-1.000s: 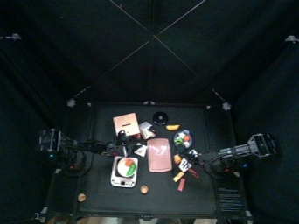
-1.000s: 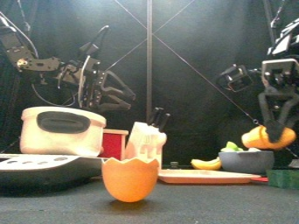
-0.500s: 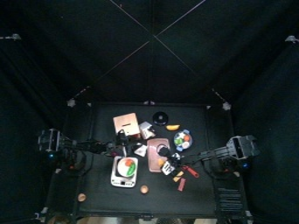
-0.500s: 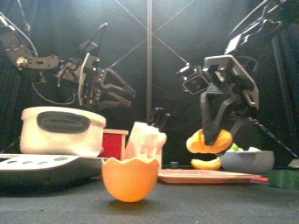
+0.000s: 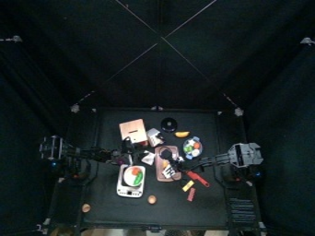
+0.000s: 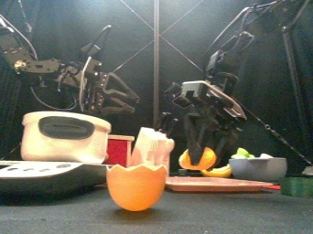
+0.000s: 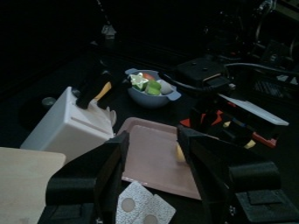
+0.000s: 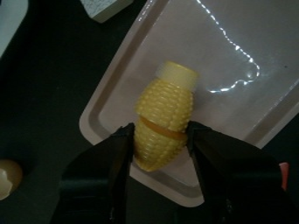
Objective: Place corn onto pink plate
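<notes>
The corn (image 8: 163, 115) is a yellow cob held in my right gripper (image 8: 167, 131), whose jaws are shut on its sides. It hangs just above the pink plate (image 8: 239, 96), a pinkish oblong dish. In the front view the right gripper (image 6: 196, 146) holds the corn (image 6: 192, 161) low over the plate (image 6: 226, 185). In the top view the right arm reaches from the right to the plate (image 5: 165, 166). My left gripper (image 7: 158, 144) is open and empty, back from the plate (image 7: 158, 166), at the table's left.
A grey bowl (image 6: 259, 167) of yellow and green bits and a banana (image 6: 219, 171) stand right of the plate. An orange eggshell cup (image 6: 135, 187) is at the front. A white box (image 6: 66, 135), a white tray (image 5: 132, 181) and a tan board (image 5: 133, 129) lie left.
My right arm has carried the corn leftward from in front of the bowl and lowered it to just over the pink plate. The left arm has not moved.
</notes>
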{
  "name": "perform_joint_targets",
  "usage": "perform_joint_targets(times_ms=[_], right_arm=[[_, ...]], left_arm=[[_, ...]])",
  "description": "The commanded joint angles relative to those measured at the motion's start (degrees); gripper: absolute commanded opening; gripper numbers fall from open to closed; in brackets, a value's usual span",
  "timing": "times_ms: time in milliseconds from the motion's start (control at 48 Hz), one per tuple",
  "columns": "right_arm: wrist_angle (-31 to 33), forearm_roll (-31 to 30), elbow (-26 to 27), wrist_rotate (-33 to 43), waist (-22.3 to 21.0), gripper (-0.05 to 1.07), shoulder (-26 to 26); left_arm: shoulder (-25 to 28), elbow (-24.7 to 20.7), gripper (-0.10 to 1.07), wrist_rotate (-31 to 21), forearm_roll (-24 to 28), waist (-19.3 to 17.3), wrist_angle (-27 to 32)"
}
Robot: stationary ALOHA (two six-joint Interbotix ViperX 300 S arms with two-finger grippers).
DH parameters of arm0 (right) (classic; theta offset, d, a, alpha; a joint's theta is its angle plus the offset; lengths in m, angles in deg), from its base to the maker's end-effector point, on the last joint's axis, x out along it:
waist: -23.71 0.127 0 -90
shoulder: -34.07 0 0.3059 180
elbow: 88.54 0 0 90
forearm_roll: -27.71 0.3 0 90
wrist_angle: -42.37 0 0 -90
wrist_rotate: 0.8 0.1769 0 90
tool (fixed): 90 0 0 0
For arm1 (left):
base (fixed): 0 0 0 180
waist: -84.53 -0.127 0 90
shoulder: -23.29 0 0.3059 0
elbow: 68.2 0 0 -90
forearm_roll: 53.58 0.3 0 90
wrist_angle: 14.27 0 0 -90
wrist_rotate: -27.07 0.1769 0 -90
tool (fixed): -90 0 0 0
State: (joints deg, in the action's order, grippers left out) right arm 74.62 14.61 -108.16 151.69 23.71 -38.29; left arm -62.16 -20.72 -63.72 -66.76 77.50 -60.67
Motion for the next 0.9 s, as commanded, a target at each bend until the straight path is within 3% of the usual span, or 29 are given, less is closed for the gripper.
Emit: perform_joint_targets(times_ms=[0,479,875], right_arm=[[0.9,0.9,1.2,0.1,-0.4,0.62,-0.4],[2.4,1.4,3.3,0.0,-0.8,0.65,2.5],[2.5,1.5,3.5,-0.1,-0.8,0.94,2.8]], left_arm=[[-0.6,-0.5,0.85,0.1,0.2,0.0,-0.4],[-0.6,-0.5,0.85,0.1,0.2,-0.3,-0.4],[-0.6,-0.5,0.85,0.0,0.2,-0.3,-0.4]])
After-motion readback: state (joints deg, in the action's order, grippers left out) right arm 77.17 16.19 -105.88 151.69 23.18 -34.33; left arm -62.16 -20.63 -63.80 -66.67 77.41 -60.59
